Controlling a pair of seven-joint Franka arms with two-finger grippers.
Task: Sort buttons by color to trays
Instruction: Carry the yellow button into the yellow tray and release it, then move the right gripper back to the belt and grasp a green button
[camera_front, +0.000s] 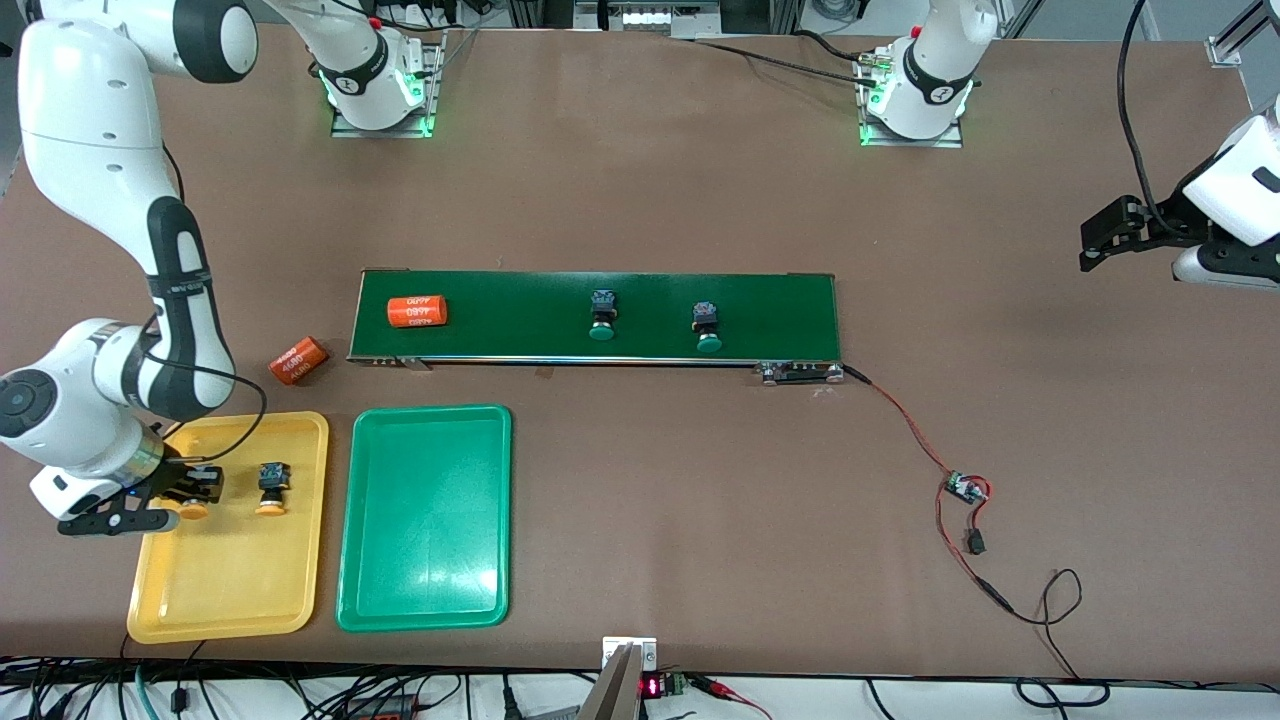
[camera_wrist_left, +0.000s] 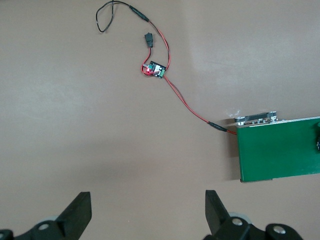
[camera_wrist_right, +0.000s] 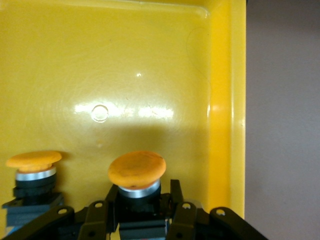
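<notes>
1. Clamping the held button (camera_front: 192, 511) by its black body, the right gripper (camera_front: 190, 497) sits low in the yellow tray (camera_front: 230, 600), at about 8 o'clock in the front view
2. In the right wrist view the fingers (camera_wrist_right: 176, 192) press both sides of the held button (camera_wrist_right: 137, 170), whose yellow-orange cap points away from the right gripper (camera_wrist_right: 140, 200); whether it touches the floor of the yellow tray (camera_wrist_right: 222, 100) I cannot tell
3. The loose button (camera_front: 271, 487), also yellow-capped, lies in the same tray at 3 o'clock of the held one, near it but apart; the right wrist view shows the loose button (camera_wrist_right: 32, 170) just beside the held one
4. The green tray (camera_front: 425, 520) lies beside the yellow tray, at its 3 o'clock, with nothing in it
5. The belt (camera_front: 520, 300) lies at 12 o'clock of the green tray, and on it lie the first green button (camera_front: 602, 315) and the second green button (camera_front: 707, 326), well apart from the trays
6. One cylinder (camera_front: 417, 311) lies on the belt at its 9 o'clock end; a second cylinder (camera_front: 298, 360) lies on the table just off that end
7. The left gripper (camera_front: 1092, 245) hangs idle at 3 o'clock in the front view, over bare table
8. In the left wrist view the left gripper (camera_wrist_left: 147, 210) has its fingers (camera_wrist_left: 80, 205) spread wide and holds nothing; a red wire (camera_wrist_left: 190, 107) runs from the end of the belt (camera_wrist_left: 280, 150) to a small board (camera_wrist_left: 155, 70)
</notes>
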